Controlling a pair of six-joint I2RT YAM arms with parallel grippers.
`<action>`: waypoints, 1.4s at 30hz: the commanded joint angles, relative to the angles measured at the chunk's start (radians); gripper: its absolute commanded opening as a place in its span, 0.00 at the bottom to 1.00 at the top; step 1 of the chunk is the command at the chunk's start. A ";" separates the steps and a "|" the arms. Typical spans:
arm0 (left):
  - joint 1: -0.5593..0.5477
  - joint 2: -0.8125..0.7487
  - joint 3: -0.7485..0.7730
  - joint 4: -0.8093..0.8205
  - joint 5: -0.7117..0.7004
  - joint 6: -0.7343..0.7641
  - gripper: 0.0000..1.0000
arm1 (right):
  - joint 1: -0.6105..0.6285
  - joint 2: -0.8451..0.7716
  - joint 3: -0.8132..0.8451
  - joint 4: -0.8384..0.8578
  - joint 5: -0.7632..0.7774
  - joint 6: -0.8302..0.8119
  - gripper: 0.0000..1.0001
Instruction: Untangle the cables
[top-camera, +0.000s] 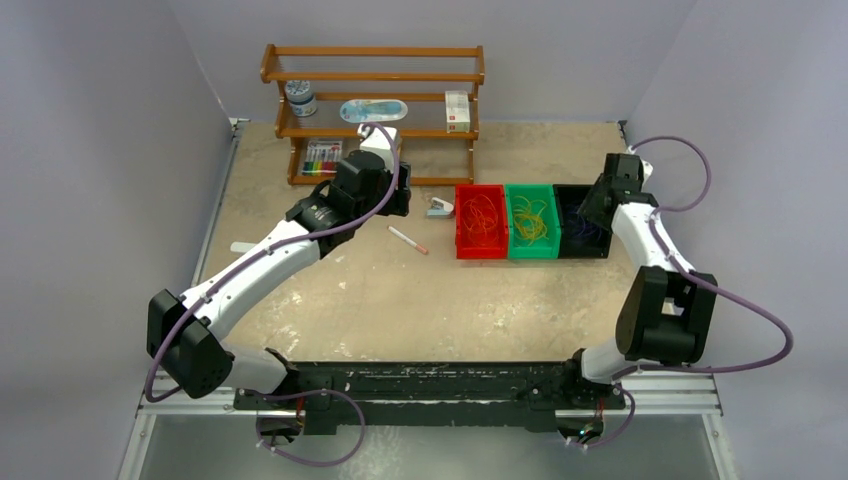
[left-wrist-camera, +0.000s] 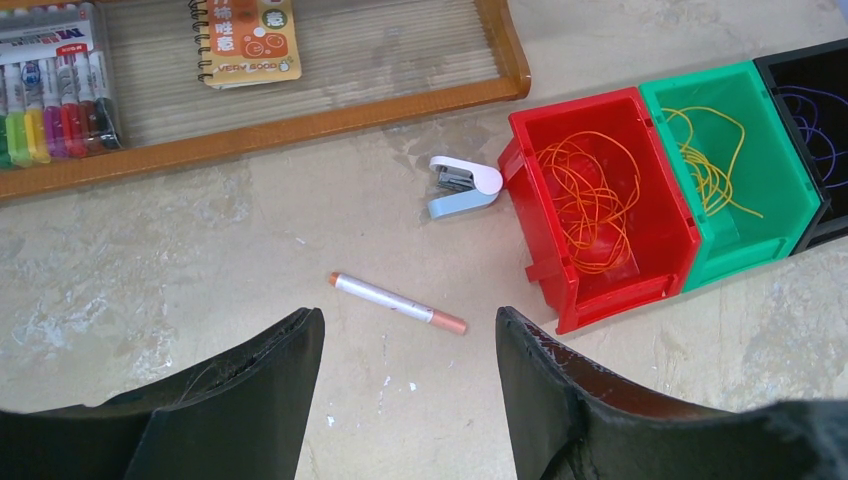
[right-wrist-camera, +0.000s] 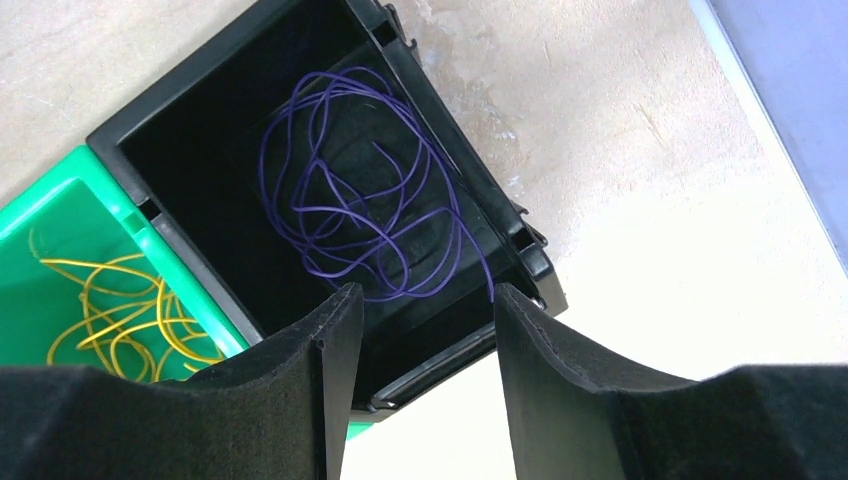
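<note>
My right gripper (right-wrist-camera: 422, 300) spread and empty over the black bin (right-wrist-camera: 190, 160), purple cable (right-wrist-camera: 350, 200) coiled inside at my 12 o'clock, yellow cable (right-wrist-camera: 120, 310) in the green bin (right-wrist-camera: 40, 200) at 9, left gripper (left-wrist-camera: 408, 330) spread too; I judge best to rise straight, fingers apart, so no loop snags.

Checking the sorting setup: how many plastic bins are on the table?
3, in a row: red bin leftmost, green bin in the middle, black bin rightmost.

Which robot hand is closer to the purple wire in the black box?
Right. The right gripper hangs open over the purple wire in the black box. The left gripper is far off, past the green box and red box, near the pen.
</note>
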 joint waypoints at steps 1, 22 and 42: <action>0.001 0.004 0.010 0.030 0.020 0.009 0.63 | 0.003 0.005 -0.006 -0.017 0.046 0.047 0.54; 0.003 0.004 0.011 0.021 0.001 0.014 0.63 | 0.003 0.206 0.042 0.135 -0.109 -0.002 0.41; 0.002 -0.018 -0.015 0.058 -0.098 -0.055 0.64 | 0.003 -0.131 0.024 0.117 -0.079 -0.036 0.56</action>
